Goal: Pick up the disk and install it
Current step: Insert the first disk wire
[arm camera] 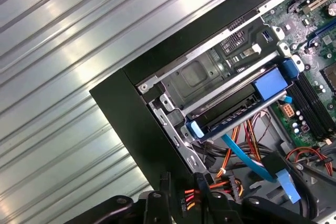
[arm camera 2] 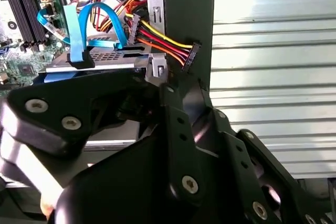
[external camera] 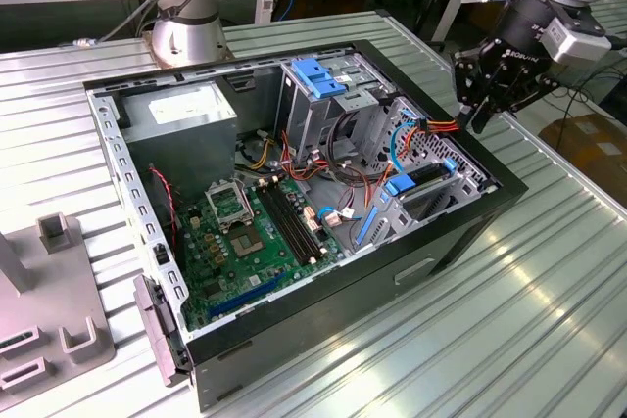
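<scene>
The disk (external camera: 427, 181) sits in the drive bay at the corner of the open computer case (external camera: 460, 232) on the exterior view's right, blue rails along its edges. The first wrist view shows the disk (arm camera 2: 113, 56) (arm camera: 231, 107) seated in that bay, with a blue data cable (arm camera 2: 79, 30) running to it. My gripper (external camera: 473, 115) hangs just above the case's wall near that bay, its fingers apart. A black power connector (arm camera 2: 191, 53) on red, yellow and orange wires lies right at the fingertips of my gripper (arm camera 2: 185, 88) (arm camera: 184, 182), and I see nothing gripped.
Inside the case are a green motherboard (external camera: 245, 232), a grey power supply box (external camera: 181, 110) and a metal drive cage with a blue top (external camera: 318, 75). The arm's base (external camera: 191, 31) stands behind the case. A grey fixture (external camera: 49, 310) sits on the slatted metal table (external camera: 549, 291).
</scene>
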`<state>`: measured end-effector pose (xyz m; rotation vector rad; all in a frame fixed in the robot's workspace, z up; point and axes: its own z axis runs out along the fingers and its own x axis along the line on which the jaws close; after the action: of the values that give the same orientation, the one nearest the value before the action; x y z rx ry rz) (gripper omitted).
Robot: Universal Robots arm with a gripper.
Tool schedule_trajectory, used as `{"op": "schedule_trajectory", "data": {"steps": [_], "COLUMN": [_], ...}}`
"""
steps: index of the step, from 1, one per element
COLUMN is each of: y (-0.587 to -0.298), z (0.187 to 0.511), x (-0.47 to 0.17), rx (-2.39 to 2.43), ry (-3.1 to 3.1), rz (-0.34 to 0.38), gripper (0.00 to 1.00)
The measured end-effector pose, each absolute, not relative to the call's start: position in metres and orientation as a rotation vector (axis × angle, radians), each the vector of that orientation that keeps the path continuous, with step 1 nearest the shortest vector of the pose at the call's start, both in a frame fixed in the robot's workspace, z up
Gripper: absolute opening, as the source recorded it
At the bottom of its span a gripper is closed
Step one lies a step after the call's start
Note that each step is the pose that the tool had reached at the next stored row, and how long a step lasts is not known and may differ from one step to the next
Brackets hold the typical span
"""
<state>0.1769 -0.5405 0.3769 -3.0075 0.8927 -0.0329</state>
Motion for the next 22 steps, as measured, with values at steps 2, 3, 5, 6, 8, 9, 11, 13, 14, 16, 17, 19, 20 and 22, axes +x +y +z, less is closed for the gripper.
{"op": "schedule_trajectory", "data": {"steps": [2,3,5,6,8,9,11,13,14,16,17,19,20,22], "y": [-0.539,-0.537,-0.527,-0.526,-0.525,-0.525,-0.525,-0.525,-0.525,-0.524,-0.524,-0.524,-0.524,-0.524], "z": [0.377,0.376,0.375,0.374,0.372,0.372,0.371,0.370,0.369,0.368,0.368,0.368,0.367,0.367], "x": [0.177,0.177,0.177,0.177,0.178,0.178,0.178,0.178,0.178,0.179,0.179,0.178,0.178,0.179], "rx": [-3.011,-3.013,-3.016,-3.017,-3.017,-3.017,-3.016,-3.016,-3.013,-3.012,-3.011,-3.011,-3.011,-3.011], "ry": [0.880,0.876,0.866,0.864,0.863,0.863,0.863,0.863,0.863,0.862,0.862,0.862,0.862,0.862], "rz": [-0.033,-0.033,-0.035,-0.034,-0.035,-0.037,-0.039,-0.042,-0.053,-0.066,-0.069,-0.072,-0.072,-0.073], "gripper": [0.37,0.37,0.37,0.37,0.37,0.37,0.37,0.37,0.37,0.37,0.37,0.37,0.37,0.37]}}
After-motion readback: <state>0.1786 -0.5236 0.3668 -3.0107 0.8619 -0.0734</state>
